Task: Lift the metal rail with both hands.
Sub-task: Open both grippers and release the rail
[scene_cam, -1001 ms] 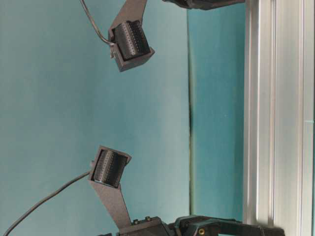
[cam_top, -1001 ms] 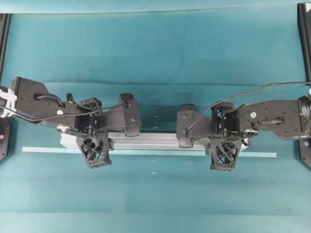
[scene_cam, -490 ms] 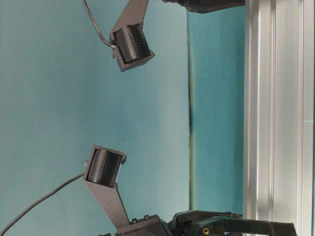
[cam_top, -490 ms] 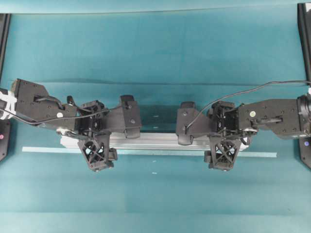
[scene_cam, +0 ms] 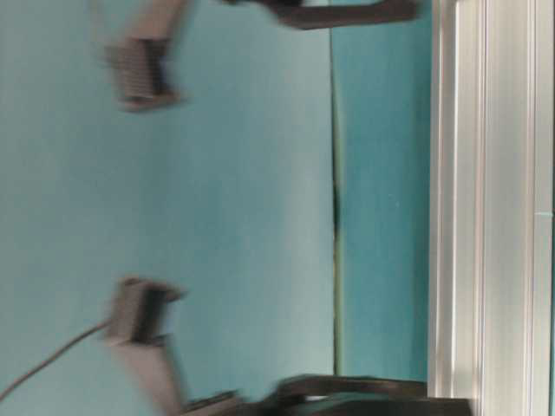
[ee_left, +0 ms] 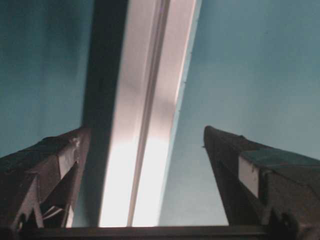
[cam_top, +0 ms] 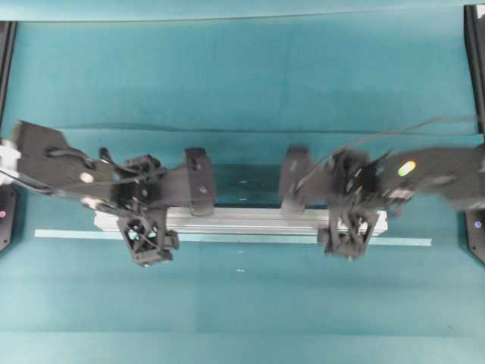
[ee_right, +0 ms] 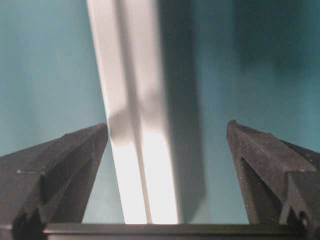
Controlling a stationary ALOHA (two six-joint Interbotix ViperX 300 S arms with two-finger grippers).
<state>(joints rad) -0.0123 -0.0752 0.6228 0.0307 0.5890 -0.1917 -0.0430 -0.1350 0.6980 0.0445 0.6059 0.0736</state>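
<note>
The metal rail [cam_top: 242,220] lies flat on the teal table, a long silver grooved bar running left to right. My left gripper [cam_top: 148,227] straddles its left part, jaws open. In the left wrist view the rail [ee_left: 145,100] runs between the two dark fingers [ee_left: 47,170], close to the left one, with bare table on the other side. My right gripper [cam_top: 349,222] straddles the rail's right part, open as well. In the right wrist view the rail [ee_right: 131,90] passes between wide-apart fingers [ee_right: 260,165], touching neither. The table-level view shows the rail [scene_cam: 486,208] along its right side.
A thin pale tape strip [cam_top: 413,242] lies on the table just in front of the rail, longer than it. Black frame posts stand at the left edge [cam_top: 6,53] and right edge [cam_top: 475,53]. Both wrist cameras [scene_cam: 139,65] appear blurred in the table-level view.
Both grippers have opened wide off the rail, which still lies in the same place. Both arms are now blurred with motion, their wrist cameras drawing away from the table.
</note>
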